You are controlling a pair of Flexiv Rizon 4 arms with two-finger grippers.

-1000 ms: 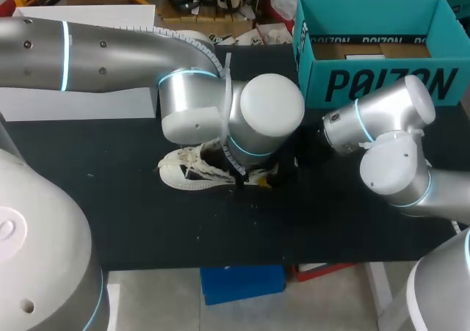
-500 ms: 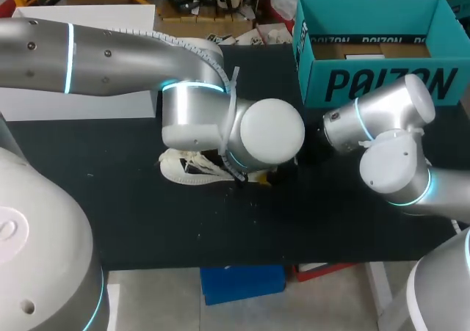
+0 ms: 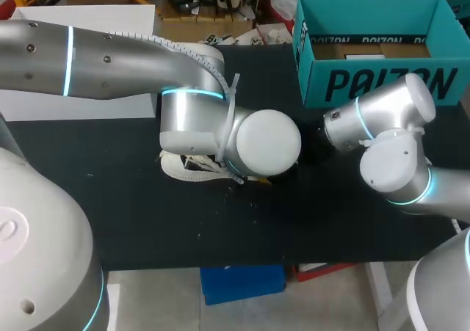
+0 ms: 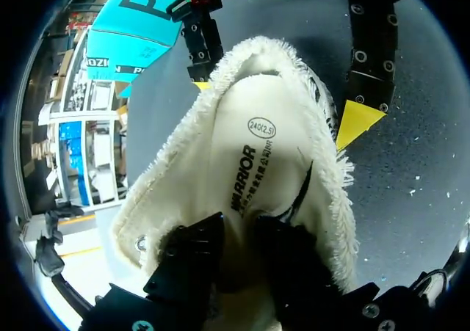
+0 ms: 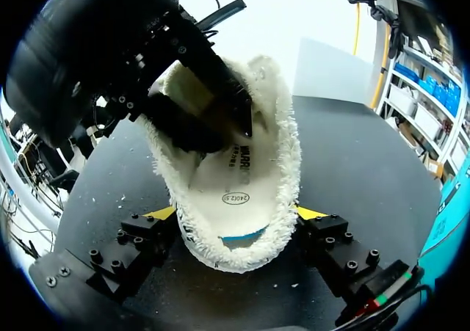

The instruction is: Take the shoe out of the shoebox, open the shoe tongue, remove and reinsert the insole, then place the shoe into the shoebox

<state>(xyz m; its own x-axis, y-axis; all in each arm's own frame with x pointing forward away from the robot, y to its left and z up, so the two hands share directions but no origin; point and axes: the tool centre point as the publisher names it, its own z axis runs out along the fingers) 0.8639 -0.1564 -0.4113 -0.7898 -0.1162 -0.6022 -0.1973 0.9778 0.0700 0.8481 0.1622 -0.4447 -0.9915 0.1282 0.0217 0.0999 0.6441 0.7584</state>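
big dark block lettering across the teal shoebox (image 3: 382, 85) front wall, smaller lettering along its inner rim; on the insole (image 4: 253, 173) an ovalled size number and a dark printed word

Cyan light rings band the silver left arm (image 3: 110, 59) and right arm (image 3: 389, 136). A ribbed white cable (image 3: 183, 46) hugs the left. The right gripper (image 5: 235, 213) has black, screw-studded fingers (image 5: 143, 243) tipped yellow.

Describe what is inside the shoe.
The white insole lies inside the shoe, and its printed heel part is in view. The left gripper is down inside, on the insole. The toe end is hidden behind that gripper.
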